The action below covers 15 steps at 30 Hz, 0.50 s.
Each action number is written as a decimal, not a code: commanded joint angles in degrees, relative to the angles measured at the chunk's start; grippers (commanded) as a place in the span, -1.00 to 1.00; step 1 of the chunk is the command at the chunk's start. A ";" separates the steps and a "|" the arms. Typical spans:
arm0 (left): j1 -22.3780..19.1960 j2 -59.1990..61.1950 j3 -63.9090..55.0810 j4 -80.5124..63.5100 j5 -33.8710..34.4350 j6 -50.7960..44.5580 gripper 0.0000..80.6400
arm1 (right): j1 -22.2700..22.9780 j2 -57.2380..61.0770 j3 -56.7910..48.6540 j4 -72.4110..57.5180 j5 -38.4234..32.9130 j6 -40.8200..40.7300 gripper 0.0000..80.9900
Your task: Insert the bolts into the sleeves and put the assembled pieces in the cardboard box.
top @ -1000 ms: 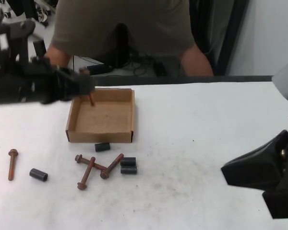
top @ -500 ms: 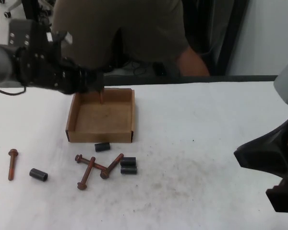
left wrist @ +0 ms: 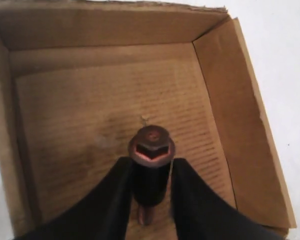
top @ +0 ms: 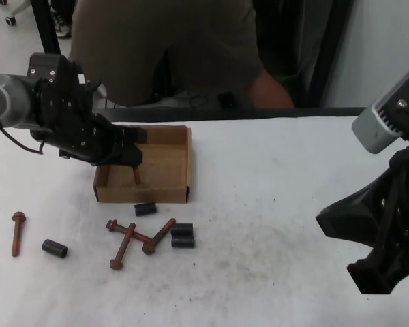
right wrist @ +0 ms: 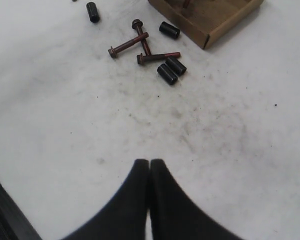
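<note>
My left gripper (left wrist: 150, 174) is shut on an assembled piece, a black sleeve (left wrist: 149, 189) with a rusty bolt (left wrist: 151, 145) through it, held upright just above the floor of the cardboard box (left wrist: 215, 55). In the high view that gripper (top: 127, 154) hangs over the box (top: 165, 194), the bolt's tip (top: 136, 176) pointing down inside. Three loose bolts (top: 131, 238) lie crossed in front of the box, and one more bolt (top: 16, 233) lies far left. Loose sleeves (top: 182, 236) lie nearby. My right gripper (right wrist: 149, 166) is shut on nothing, above bare bench.
One sleeve (top: 145, 208) lies against the box's front wall and another sleeve (top: 54, 248) lies near the lone bolt. The right arm (top: 382, 231) stands at the bench's right side. A person stands behind the bench's far edge.
The left arm has swung from the back left over the box and come down, carrying the bolt and sleeve into the box's interior. The right arm has shifted slightly.
</note>
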State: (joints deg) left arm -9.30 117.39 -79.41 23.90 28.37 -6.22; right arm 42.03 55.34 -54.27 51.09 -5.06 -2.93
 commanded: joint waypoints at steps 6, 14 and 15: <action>0.02 -0.36 -0.85 0.34 1.95 -3.88 -0.10 | -0.32 0.00 -0.59 -1.06 0.09 -0.50 -0.99; 0.02 -1.18 -0.85 0.34 14.00 -13.54 -0.36 | -0.32 0.00 -0.59 -0.33 0.09 -0.50 -0.99; 0.02 -1.50 -0.85 0.34 16.86 -13.54 -0.50 | -0.32 0.00 -0.59 0.11 0.09 -0.50 -0.99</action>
State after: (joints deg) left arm -9.30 117.39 -79.56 24.16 39.19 -18.27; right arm 42.03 55.34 -54.27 50.65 -5.06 -2.93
